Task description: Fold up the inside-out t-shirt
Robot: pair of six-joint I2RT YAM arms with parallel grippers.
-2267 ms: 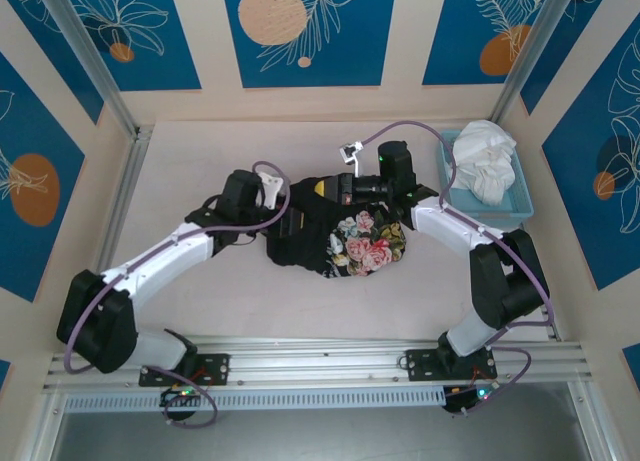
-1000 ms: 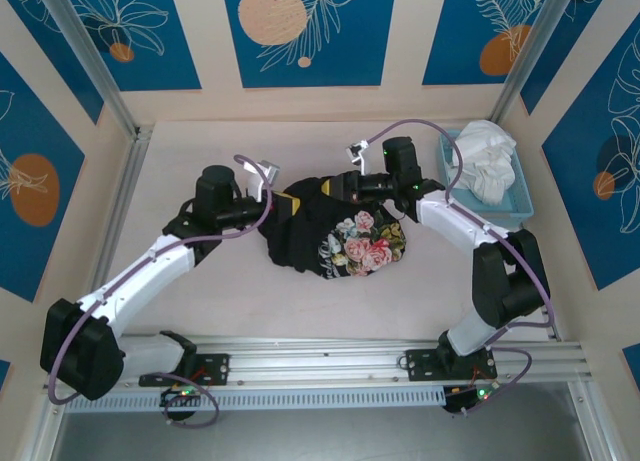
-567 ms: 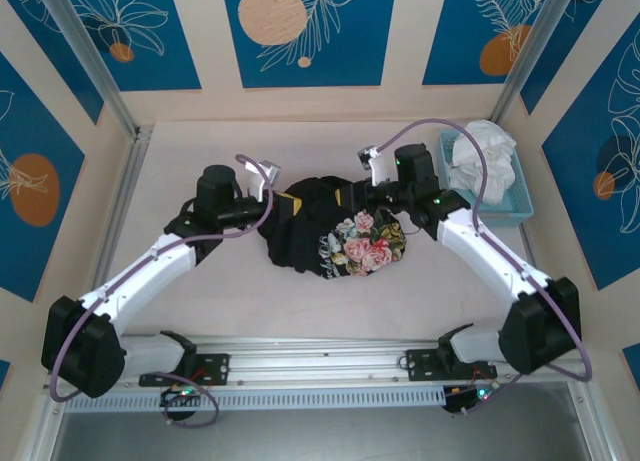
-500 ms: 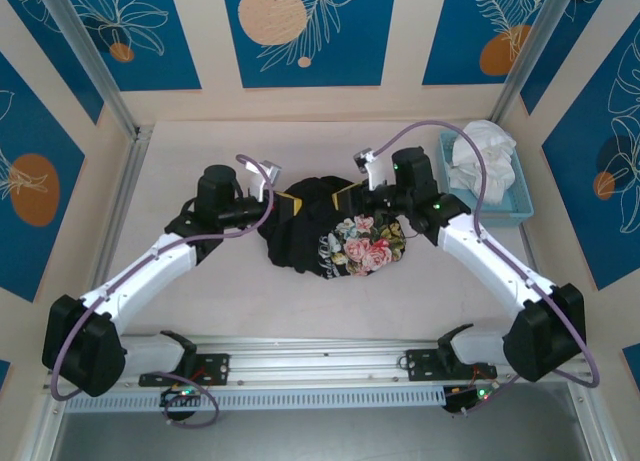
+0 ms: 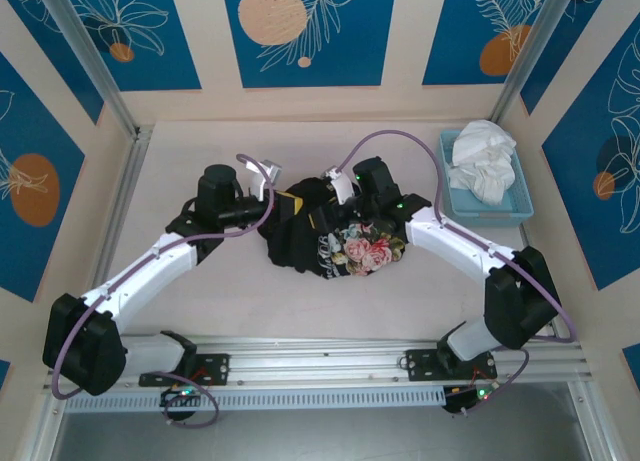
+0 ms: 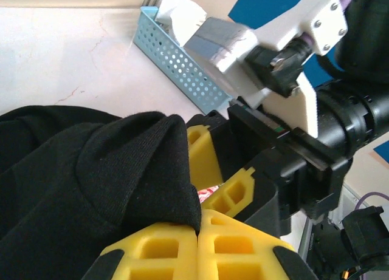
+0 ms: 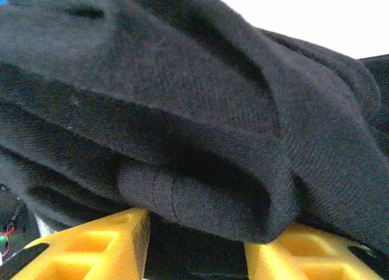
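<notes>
The inside-out t-shirt [image 5: 300, 243] lies bunched in a black heap mid-table, with its floral patch [image 5: 365, 246] facing up on the right. My left gripper [image 5: 285, 207] is at the heap's upper left. In the left wrist view the left gripper [image 6: 199, 222] is shut on a black fold of the t-shirt [image 6: 121, 170]. My right gripper [image 5: 322, 206] reaches over the heap's top, close to the left one. In the right wrist view its yellow fingers [image 7: 91, 243] stand apart, and the right gripper [image 7: 197, 225] is open with a rolled fold of the t-shirt [image 7: 200, 140] lying across the gap.
A light blue basket [image 5: 490, 216] at the back right holds a white garment [image 5: 483, 161]. In the left wrist view the basket [image 6: 176, 61] sits just beyond the right arm's wrist. Aluminium posts and patterned walls close in the table.
The right arm has swung left, from the heap's right side over its top toward the left gripper, and its jaws have widened. The left arm has risen, and its gripper has shut on the cloth.
</notes>
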